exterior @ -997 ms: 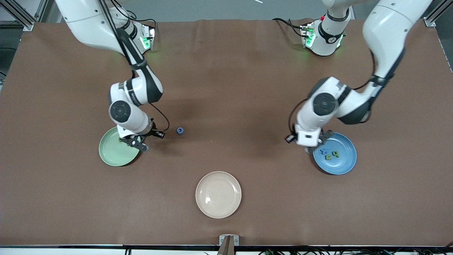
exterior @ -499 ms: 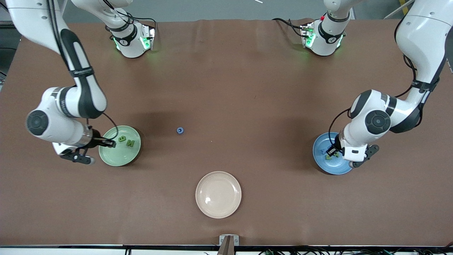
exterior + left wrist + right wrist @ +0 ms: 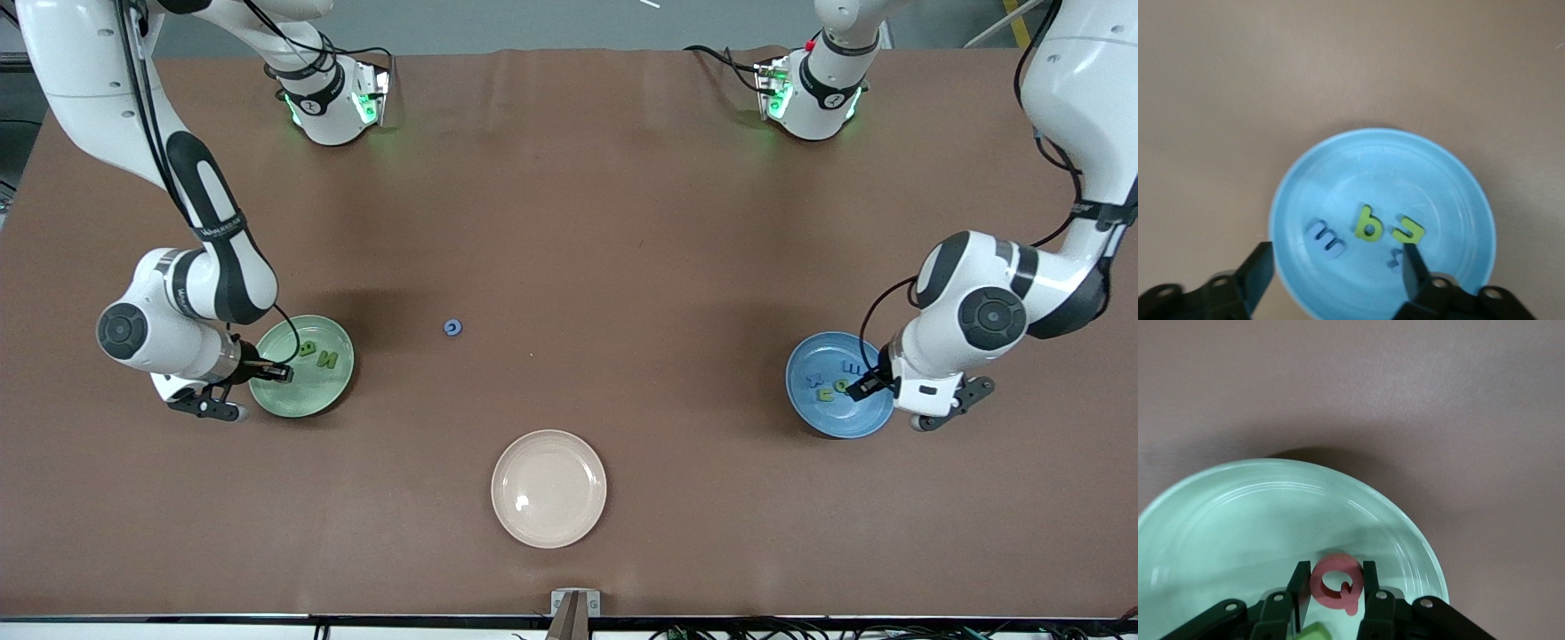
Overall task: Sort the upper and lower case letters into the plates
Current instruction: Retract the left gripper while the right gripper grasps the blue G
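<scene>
Since the earlier frame: both arms have swung outward from the middle of the bench; we now see each claw at the outer rim of its own plate, and the letters in both plates lie uncovered.
Left claw (image 3: pixel 944 411): at the edge of the blue plate (image 3: pixel 876 418) toward the left arm's end of the bench; in the left wrist view its fingers (image 3: pixel 1257 275) stand wide apart over the plate with nothing between them.
Blue plate contents: under the left claw we see a yellow-green b (image 3: pixel 1368 225), a second yellow-green letter (image 3: pixel 1407 230) beside it, a blue letter (image 3: pixel 1325 239) and another small blue piece partly hidden by one finger.
Right claw (image 3: pixel 212 405): at the rim of the mint green plate (image 3: pixel 293 404) toward the right arm's end of the bench; we see its fingers (image 3: pixel 1299 587) closed on a pink Q (image 3: pixel 1336 582), held over the plate.
Green plate contents: two green letters (image 3: pixel 317 354) lie in the plate near the right claw.
Loose letter: a small blue piece (image 3: pixel 453 328) sits on the bench (image 3: pixel 569 222), well apart from both claws, between the two plates.
Cream plate (image 3: pixel 548 488): nearer the front camera than either claw, bare.
</scene>
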Robot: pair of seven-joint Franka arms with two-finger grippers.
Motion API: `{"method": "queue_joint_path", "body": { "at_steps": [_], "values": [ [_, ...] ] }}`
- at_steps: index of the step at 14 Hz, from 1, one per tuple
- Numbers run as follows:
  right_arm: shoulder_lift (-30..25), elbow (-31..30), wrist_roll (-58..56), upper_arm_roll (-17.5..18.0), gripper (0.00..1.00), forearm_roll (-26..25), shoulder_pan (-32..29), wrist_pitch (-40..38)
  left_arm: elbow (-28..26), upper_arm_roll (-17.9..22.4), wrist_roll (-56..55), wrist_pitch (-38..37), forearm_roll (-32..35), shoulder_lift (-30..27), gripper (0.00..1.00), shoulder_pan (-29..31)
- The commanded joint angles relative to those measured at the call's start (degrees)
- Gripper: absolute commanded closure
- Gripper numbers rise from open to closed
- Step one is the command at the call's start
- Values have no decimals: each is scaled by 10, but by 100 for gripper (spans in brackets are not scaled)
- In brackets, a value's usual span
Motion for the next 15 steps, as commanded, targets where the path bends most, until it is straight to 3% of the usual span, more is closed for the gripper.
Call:
{"method": "queue_joint_path", "body": {
  "at_steps": [1, 2, 3, 6, 8, 12, 13, 15],
  "values": [
    [-4, -2, -4, 5, 88, 3, -5, -3, 73, -30, 63, -98, -1, -40, 0, -2],
    [-4, -2, -4, 5, 63, 3, -4, -5, 102, -40, 90, -130, -4, -50, 0, 0],
    [-5, -1, -2, 5, 1, 3, -3, -6, 131, -50, 118, -163, -5, -61, 0, -1],
    [-30, 10, 20, 9, 0, 7, 16, -52, 186, -77, 201, -251, -35, -101, 0, 1],
    [-53, 15, 106, 10, 0, 7, 49, -87, 189, -77, 229, -277, -82, -151, 0, 1],
    [-68, -5, 269, 11, 0, 30, 154, -77, 190, -70, 306, -302, -135, -216, 0, 1],
    [-68, -16, 311, 10, 0, 52, 186, -59, 190, -48, 320, -302, -160, -242, 0, -5],
    [-67, -41, 379, 9, 0, 54, 228, -14, 189, 61, 355, -302, -222, -269, 0, -73]
  ]
}}
